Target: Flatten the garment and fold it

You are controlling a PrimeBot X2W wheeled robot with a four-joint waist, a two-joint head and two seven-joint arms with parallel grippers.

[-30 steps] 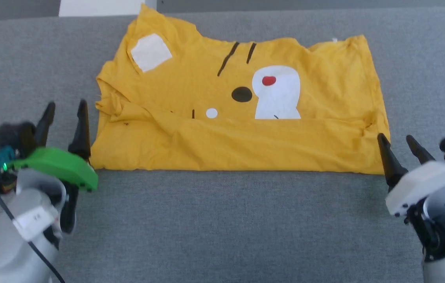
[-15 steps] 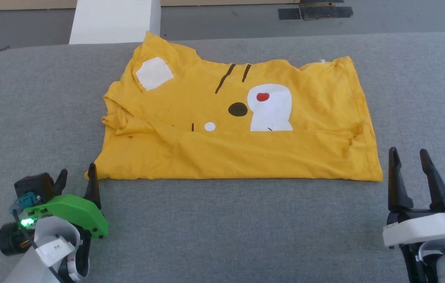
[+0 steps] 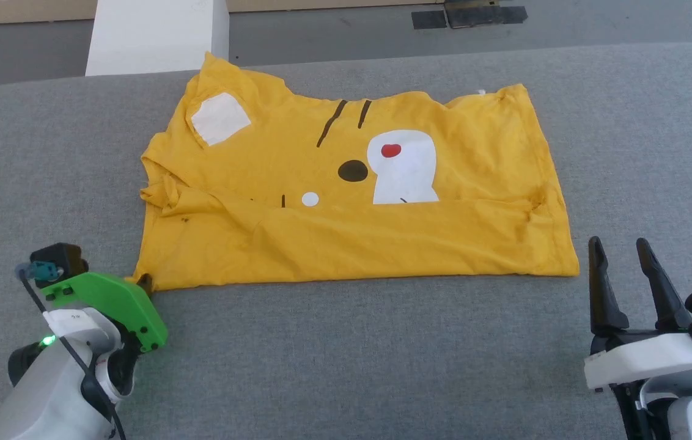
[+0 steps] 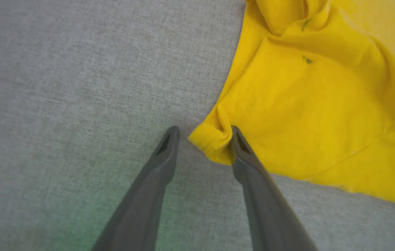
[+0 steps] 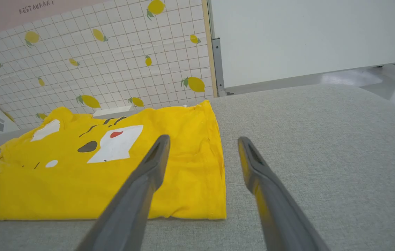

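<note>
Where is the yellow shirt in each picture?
Head view: shirt, centre, on the grey table.
Left wrist view: upper right, one corner between the left gripper's fingers.
Right wrist view: left side, lower half.
Shared landmark: grey table everywhere; the red spot in head and right wrist views.

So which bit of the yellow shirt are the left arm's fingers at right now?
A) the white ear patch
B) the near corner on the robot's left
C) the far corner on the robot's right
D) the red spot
B: in the left wrist view the shirt's bunched near corner sits between the left arm's fingers, with one finger touching the cloth.
</note>
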